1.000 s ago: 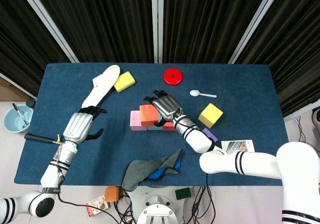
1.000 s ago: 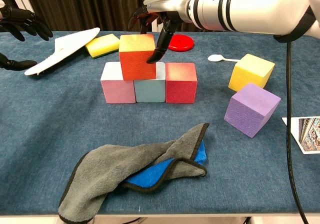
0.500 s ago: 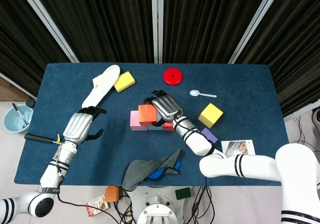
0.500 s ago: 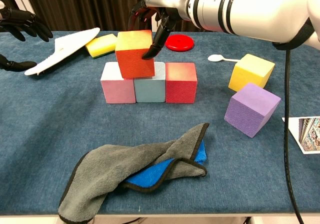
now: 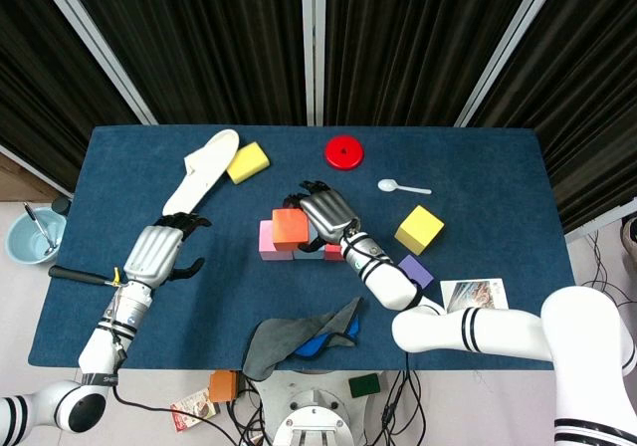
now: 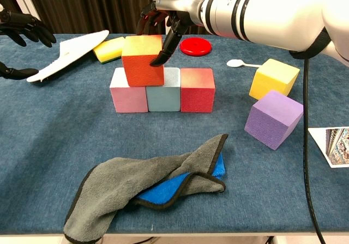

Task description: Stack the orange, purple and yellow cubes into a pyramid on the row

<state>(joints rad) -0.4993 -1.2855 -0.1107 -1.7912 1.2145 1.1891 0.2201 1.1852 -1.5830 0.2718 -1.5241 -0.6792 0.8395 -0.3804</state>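
Chest view: right hand (image 6: 163,15) grips orange cube (image 6: 143,60) atop row; purple cube (image 6: 274,119), yellow cube (image 6: 274,78) unstacked at right.

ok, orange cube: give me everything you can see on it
The orange cube looks like foam: orange faces, the top paler and yellowish. It sits upright on the bottom row, straddling the pink cube and the pale blue cube, turned slightly off the row's line. The right robot hand reaches in from the right, a dark fingertip touching its right face. Whether other fingers hold it from behind is hidden.
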